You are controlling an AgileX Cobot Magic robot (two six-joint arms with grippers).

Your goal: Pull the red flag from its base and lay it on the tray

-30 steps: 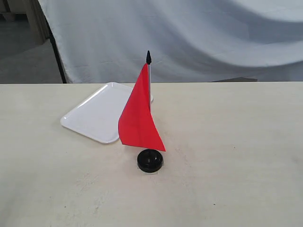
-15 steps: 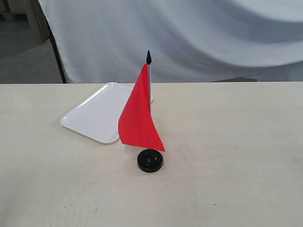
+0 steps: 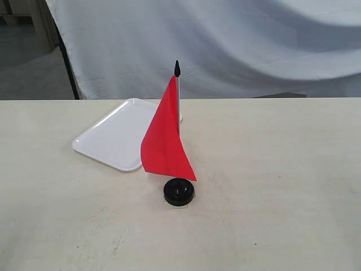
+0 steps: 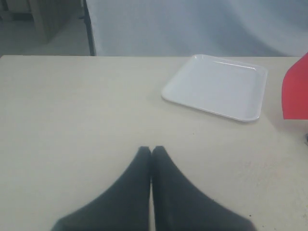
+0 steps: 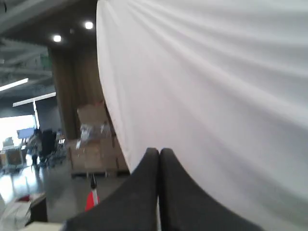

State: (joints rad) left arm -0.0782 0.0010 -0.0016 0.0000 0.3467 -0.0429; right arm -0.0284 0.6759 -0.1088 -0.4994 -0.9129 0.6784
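The red flag point(image 3: 165, 138) stands upright on its grey pole, black tip up, planted in the round black base point(image 3: 179, 192) near the middle of the table. The white tray point(image 3: 118, 134) lies flat just behind and to the left of it. In the left wrist view the tray point(image 4: 216, 86) is ahead and an edge of the red flag point(image 4: 297, 94) shows at the frame's side. My left gripper point(image 4: 151, 150) is shut and holds nothing, low over bare table. My right gripper point(image 5: 159, 152) is shut and holds nothing, raised and pointing at the white curtain; the flag's top point(image 5: 91, 197) peeks beside it. Neither gripper appears in the exterior view.
A white curtain point(image 3: 225, 45) hangs behind the table's far edge. The pale table top point(image 3: 271, 169) stretches wide to the right and front of the base. Boxes and room clutter point(image 5: 91, 139) show far off in the right wrist view.
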